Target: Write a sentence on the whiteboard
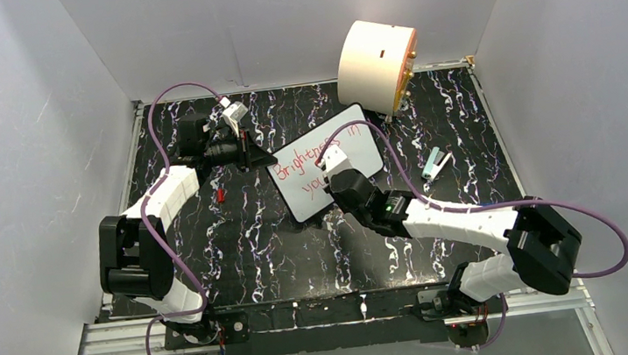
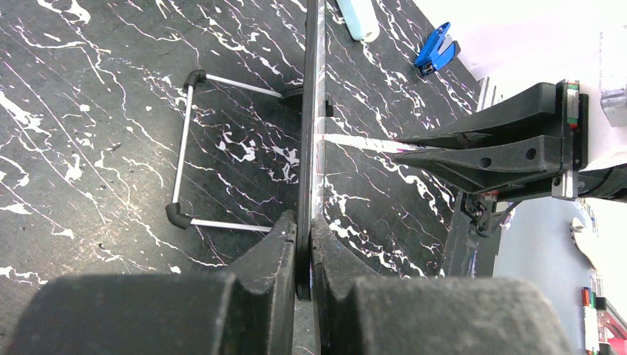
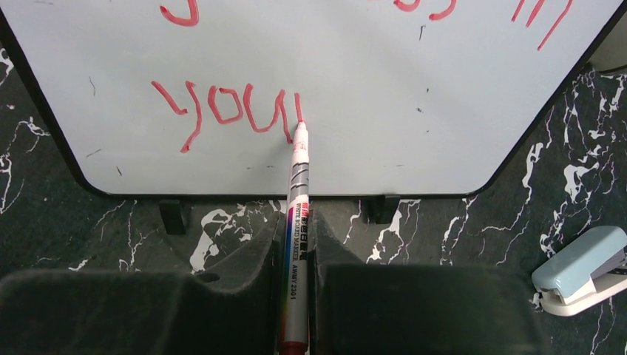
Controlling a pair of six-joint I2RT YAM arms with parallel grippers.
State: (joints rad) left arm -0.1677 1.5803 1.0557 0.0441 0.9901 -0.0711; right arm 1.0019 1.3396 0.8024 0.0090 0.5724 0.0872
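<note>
A black tabletop (image 1: pixel 284 260) veined with white fills the middle of the top view, boxed in by plain pale grey walls (image 1: pixel 15 130). The whiteboard (image 1: pixel 357 157) stands propped just above centre, its edge pinched between the left gripper's (image 2: pixel 304 237) fingers. The right gripper (image 3: pixel 296 237) clamps a red marker (image 3: pixel 298 192), whose tip touches the sentence (image 3: pixel 229 111), which reads "Brightness in you". A cream cylinder (image 1: pixel 376 63) sits at upper right.

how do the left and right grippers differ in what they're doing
The left gripper has its jaws shut on the whiteboard edge; the right gripper has them shut on a marker. Left touches the board directly; right reaches it only through the marker tip, at the red writing. Both are shut on something.
</note>
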